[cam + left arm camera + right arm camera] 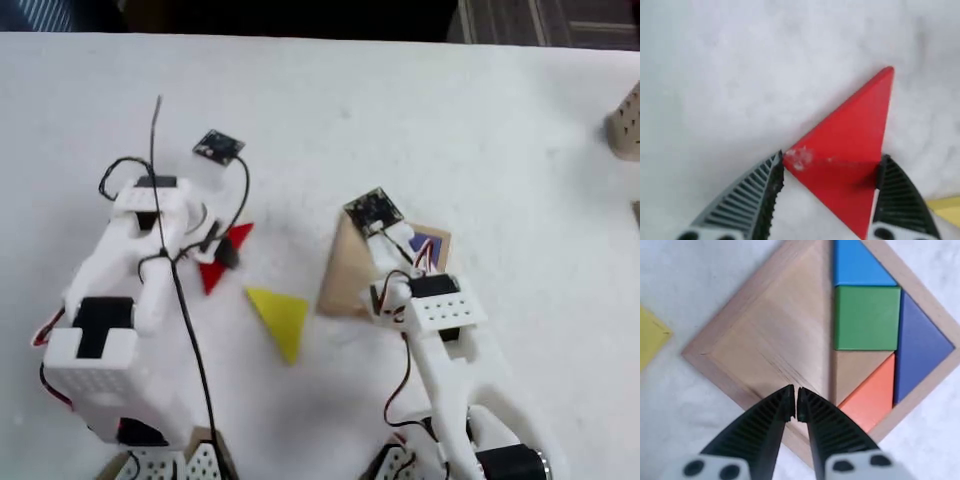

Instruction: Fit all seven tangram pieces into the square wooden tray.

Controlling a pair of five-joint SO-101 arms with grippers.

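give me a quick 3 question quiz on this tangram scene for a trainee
1. True or false: the yellow triangle lies outside the wooden tray.
2. Which piece sits between the left arm's jaws?
A. orange triangle
B. red triangle
C. blue triangle
3. What colour is the square piece in the tray?

Key: 1 true; 2 B; 3 green.
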